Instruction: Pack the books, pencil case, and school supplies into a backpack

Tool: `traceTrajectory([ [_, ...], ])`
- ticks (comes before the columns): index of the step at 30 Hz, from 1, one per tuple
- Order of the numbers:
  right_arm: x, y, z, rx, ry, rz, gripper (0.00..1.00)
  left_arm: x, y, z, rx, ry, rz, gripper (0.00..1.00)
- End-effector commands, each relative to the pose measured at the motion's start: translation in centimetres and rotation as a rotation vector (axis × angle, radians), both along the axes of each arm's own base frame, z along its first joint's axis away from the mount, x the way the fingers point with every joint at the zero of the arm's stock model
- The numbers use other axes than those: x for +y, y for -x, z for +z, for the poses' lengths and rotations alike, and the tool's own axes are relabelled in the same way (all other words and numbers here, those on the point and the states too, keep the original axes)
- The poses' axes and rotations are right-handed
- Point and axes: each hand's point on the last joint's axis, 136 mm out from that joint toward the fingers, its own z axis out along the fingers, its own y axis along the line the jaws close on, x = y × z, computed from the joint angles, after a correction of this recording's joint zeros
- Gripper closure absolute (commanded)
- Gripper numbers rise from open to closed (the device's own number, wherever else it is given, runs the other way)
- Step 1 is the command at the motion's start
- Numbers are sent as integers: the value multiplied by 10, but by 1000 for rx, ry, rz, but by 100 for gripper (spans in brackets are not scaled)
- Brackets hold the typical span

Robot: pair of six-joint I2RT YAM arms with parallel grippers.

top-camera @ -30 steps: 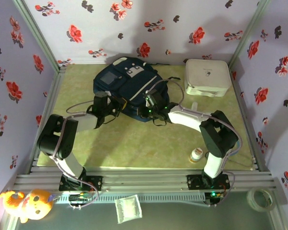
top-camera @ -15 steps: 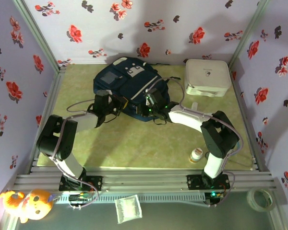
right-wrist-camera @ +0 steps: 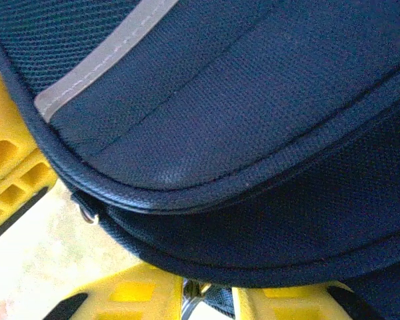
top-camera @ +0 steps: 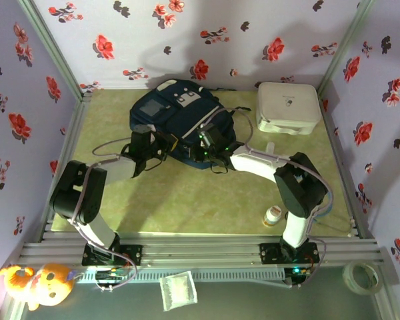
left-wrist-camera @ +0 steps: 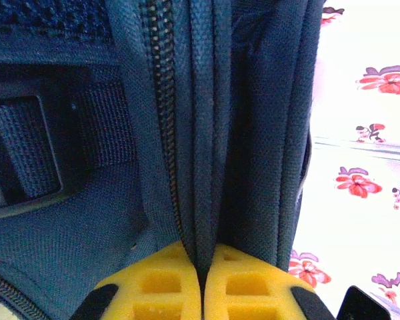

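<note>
The navy backpack (top-camera: 177,110) lies at the back middle of the table. My left gripper (top-camera: 168,142) is at its near left edge. In the left wrist view that gripper (left-wrist-camera: 201,280) is shut on a fold of backpack (left-wrist-camera: 253,133) fabric beside the zipper (left-wrist-camera: 161,100). My right gripper (top-camera: 203,141) is at the near right edge, its yellow fingers under the backpack (right-wrist-camera: 253,100). There the right gripper (right-wrist-camera: 208,300) stands narrowly parted, closed on a metal zipper pull (right-wrist-camera: 195,293) and its tab. The books and the pencil case are out of view.
A white rounded box (top-camera: 288,107) stands at the back right. A small white bottle (top-camera: 270,147) lies behind the right arm, and a small capped jar (top-camera: 273,215) stands near the front right. Flowered walls close the back and both sides.
The right gripper has shifted a little to the left along the backpack's near edge. The left gripper keeps its grip and has barely moved.
</note>
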Motion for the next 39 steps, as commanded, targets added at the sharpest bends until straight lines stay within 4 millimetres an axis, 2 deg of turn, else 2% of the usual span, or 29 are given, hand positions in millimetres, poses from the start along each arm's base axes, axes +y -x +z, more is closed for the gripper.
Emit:
traceTrajectory([
  [1, 0, -9, 0, -11, 15, -47, 79, -14, -3, 53, -124, 67, -40, 100],
  [7, -20, -10, 8, -56, 66, -104, 91, -9, -4, 50, -119, 40, -33, 100],
  [11, -45, -7, 13, -78, 131, -124, 93, 1, -4, 47, -116, 29, -17, 100],
  [17, -94, -7, 4, -80, 293, -209, 94, 13, -4, 48, -118, 11, -1, 100],
  [19, -99, -8, 1, -72, 312, -211, 94, 13, -4, 48, -118, 7, -2, 100],
  [22, -90, -9, 2, -71, 281, -164, 92, 13, -4, 48, -119, 6, -3, 100],
  [26, -63, -6, 5, -64, 194, -44, 85, 13, -5, 50, -121, 8, -3, 100],
  [29, -51, -4, 2, -47, 162, 11, 81, 12, -5, 51, -124, 9, -8, 100],
  [39, -44, -11, -9, -25, 165, 19, 79, 12, -4, 51, -123, 9, -8, 100],
])
